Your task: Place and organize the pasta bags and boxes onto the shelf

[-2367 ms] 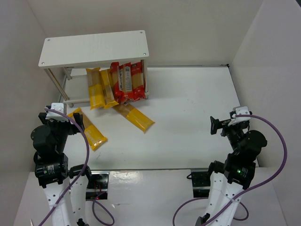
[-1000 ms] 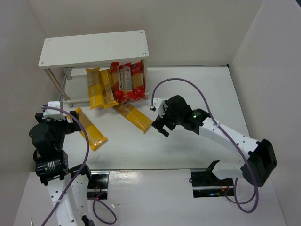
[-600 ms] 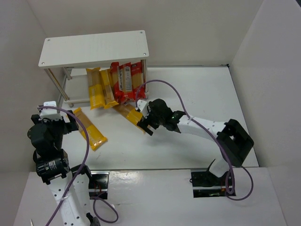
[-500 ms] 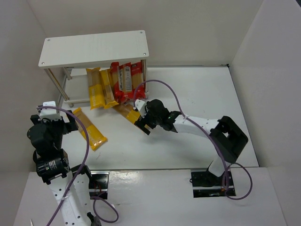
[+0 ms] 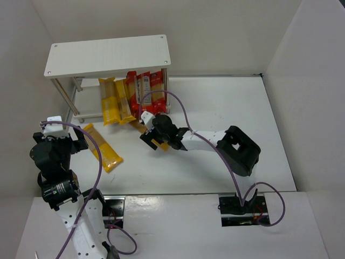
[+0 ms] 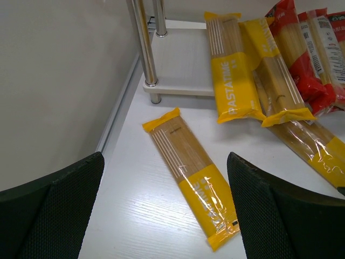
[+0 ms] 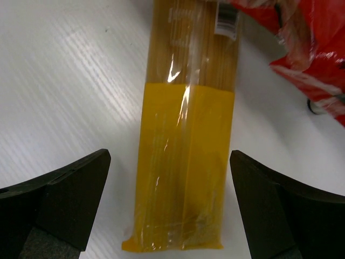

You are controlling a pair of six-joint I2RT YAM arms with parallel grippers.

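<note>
While the overhead camera takes in the whole white shelf [image 5: 108, 54], with two yellow packs [image 5: 116, 102] and the red-edged packs [image 5: 144, 93] leaning out from its lower tier, it hides what lies under the right gripper [image 5: 154, 137], just in front of the shelf's right end. Only the right wrist camera shows that: a yellow spaghetti pack [image 7: 186, 162] lies flat on the table [image 7: 70, 81], lengthwise between the spread fingers [image 7: 70, 199] and clear of both. The left wrist camera alone makes lettering legible: "PASTATIME" runs along the leftmost leaning pack [image 6: 234, 81]. It also shows the left gripper [image 6: 167, 210] spread wide and holding nothing, facing another yellow pack [image 6: 191, 170] that lies on the table in front of the shelf's left legs. On the pack under the right gripper a small white barcode label [image 7: 227, 16] shows, its print too small to read
</note>
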